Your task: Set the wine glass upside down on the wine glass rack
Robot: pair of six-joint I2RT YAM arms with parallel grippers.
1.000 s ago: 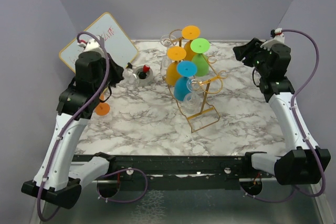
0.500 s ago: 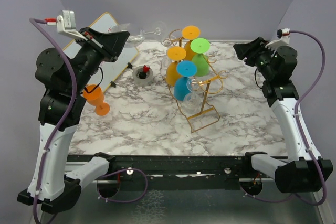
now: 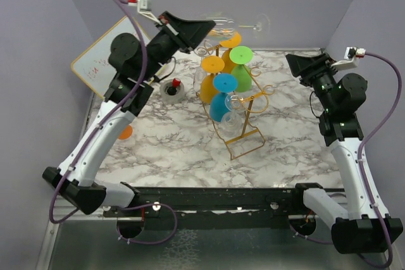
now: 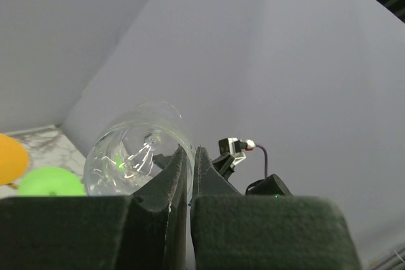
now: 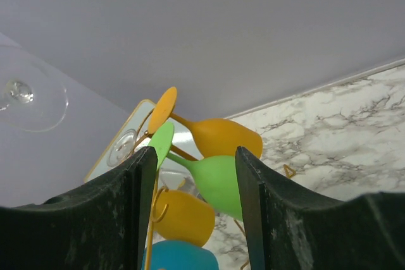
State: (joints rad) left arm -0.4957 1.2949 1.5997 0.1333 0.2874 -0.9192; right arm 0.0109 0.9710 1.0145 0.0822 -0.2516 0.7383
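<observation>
— Wine glass rack (image 3: 248,150) first, closest to us on the marble table (image 3: 171,150): a gold wire frame, upright, its rectangular base toward the front, a touch right of centre.

— And it's crowded! A blue glass (image 3: 221,102) hangs near the front, bowl down and foot up. An orange glass (image 3: 209,85) sits just behind and to its left, with a green glass (image 3: 242,75) to the right of that.

— Out to the right, about level with the back of the rack, the right gripper (image 3: 295,62) hovers well apart from it. Its fingers are spread wide with nothing between them, and its wrist view looks straight at those coloured bowls.

— Farther back on the left there's a small grey round thing with a red top (image 3: 174,90), and a whiteboard (image 3: 101,61) tilted in the back-left corner.

— Now the star: the wine glass (image 3: 223,26), clear, high in the air above the rack's rear top. It's lying on its side, foot pointing right.

— Who's got it?

— The left gripper (image 3: 207,28), arm raised high, jaws pinched almost together. From its wrist view the grip looks to be on the bowl's edge, with the bowl right at the fingertips.
</observation>
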